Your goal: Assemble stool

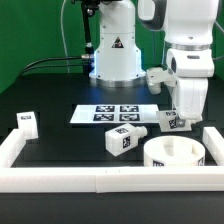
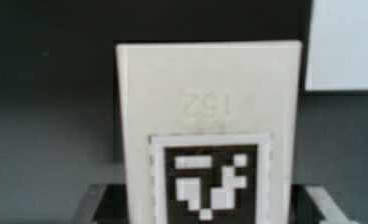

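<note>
Fingers (image 2: 110,208) of the gripper (image 2: 211,208) sit at the edge of the wrist view, closed narrow on the held leg (image 2: 211,110), a white block with faint embossed digits on its face and a black-and-white tag next to them. Only this view shows the clamp and the digits.

Exterior view: the gripper (image 1: 175,112) is low over the black table (image 1: 60,140). The held leg (image 1: 169,122) is just beside the seat disc (image 1: 175,153); contact cannot be told. Second leg (image 1: 124,138) lies near the exterior view's middle, near the marker board (image 1: 112,113). Third leg (image 1: 25,122) is well apart, by the border rail (image 1: 100,178).
</note>
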`<state>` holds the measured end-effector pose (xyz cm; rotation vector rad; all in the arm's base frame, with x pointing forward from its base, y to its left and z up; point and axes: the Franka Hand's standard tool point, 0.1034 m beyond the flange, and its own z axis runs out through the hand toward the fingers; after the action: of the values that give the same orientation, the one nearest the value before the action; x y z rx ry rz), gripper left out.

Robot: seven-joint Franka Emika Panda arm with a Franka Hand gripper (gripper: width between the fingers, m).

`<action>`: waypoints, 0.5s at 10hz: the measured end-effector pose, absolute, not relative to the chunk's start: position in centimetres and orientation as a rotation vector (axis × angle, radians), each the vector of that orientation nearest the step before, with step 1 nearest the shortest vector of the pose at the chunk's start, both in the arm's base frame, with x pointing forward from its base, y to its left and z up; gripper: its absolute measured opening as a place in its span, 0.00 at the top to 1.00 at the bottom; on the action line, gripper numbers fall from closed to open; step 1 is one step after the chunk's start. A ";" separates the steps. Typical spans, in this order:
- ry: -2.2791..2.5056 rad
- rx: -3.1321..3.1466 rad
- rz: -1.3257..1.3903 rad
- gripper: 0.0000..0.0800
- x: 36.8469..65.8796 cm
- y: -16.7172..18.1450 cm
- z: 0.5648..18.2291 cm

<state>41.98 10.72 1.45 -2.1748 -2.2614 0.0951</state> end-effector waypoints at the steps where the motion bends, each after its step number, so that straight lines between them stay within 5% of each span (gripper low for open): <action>1: -2.312 -2.122 0.097 0.58 42.0 10.6 1.4; 5: -2.831 -1.385 0.174 0.58 41.8 10.8 1.3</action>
<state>41.85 10.80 1.25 -1.3854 -2.8306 0.1739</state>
